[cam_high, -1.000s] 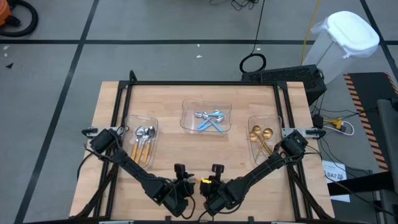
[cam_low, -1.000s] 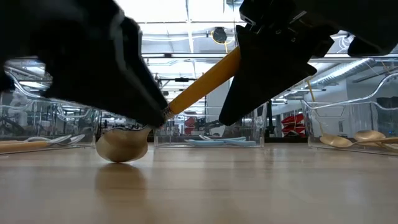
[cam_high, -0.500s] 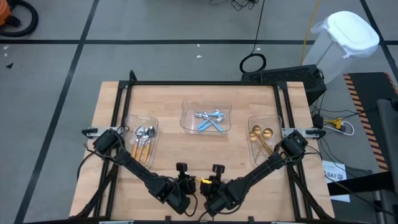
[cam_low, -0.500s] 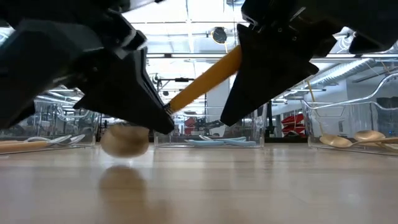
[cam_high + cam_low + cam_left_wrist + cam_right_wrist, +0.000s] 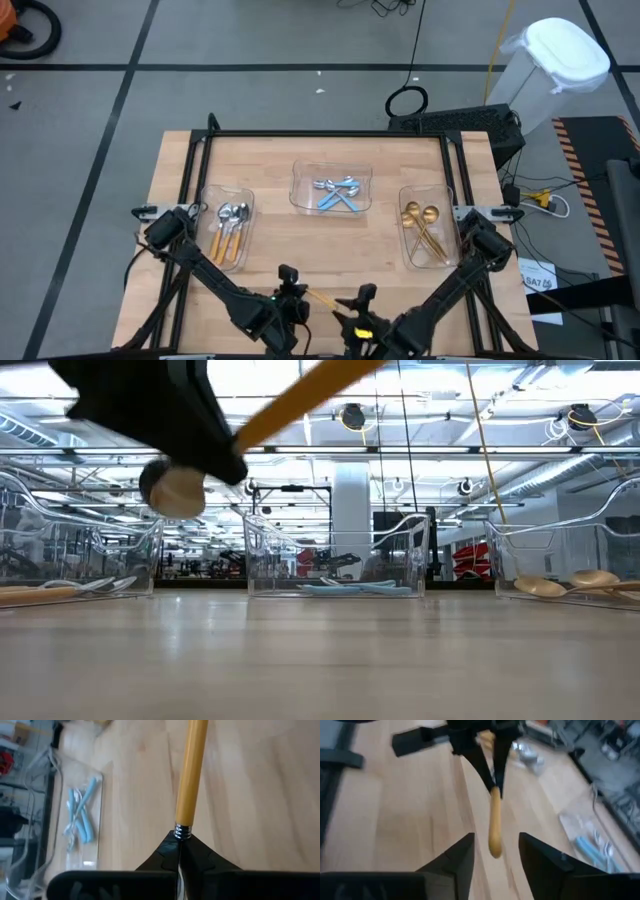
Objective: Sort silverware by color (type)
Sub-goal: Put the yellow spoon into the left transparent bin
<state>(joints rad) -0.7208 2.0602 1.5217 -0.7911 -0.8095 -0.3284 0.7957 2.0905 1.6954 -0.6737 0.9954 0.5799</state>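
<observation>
An orange-handled spoon point(image 5: 172, 490) hangs above the table near its front edge, with my left gripper point(image 5: 292, 297) shut on it. Its orange handle point(image 5: 322, 301) points toward the table's right, at my right gripper point(image 5: 362, 300). That gripper stands open point(image 5: 496, 845), a short way off the handle's free end point(image 5: 494, 849). More silverware lies in three clear trays: orange-handled spoons in the left tray point(image 5: 228, 225), blue-handled ones in the middle tray point(image 5: 332, 190), gold ones in the right tray point(image 5: 425, 232). My left gripper pinches the spoon between its two fingers at the neck point(image 5: 182, 831), where the orange handle meets the silver stem. The fingers slant down and lie across the spoon. The spoon is lifted clear and tilted, bowl point(image 5: 172, 490) low and handle point(image 5: 300, 388) rising toward the right.
The three trays stand in a row across the middle of the table, walls upright. Bare wood point(image 5: 330, 250) lies between them and the front edge. A black frame point(image 5: 330, 133) runs round the far and side edges.
My left gripper has shut on the spoon's neck and gone up, lifting the bowl off the table. My right gripper has opened, let go of the orange handle and drawn back toward the table's right and near edge.
</observation>
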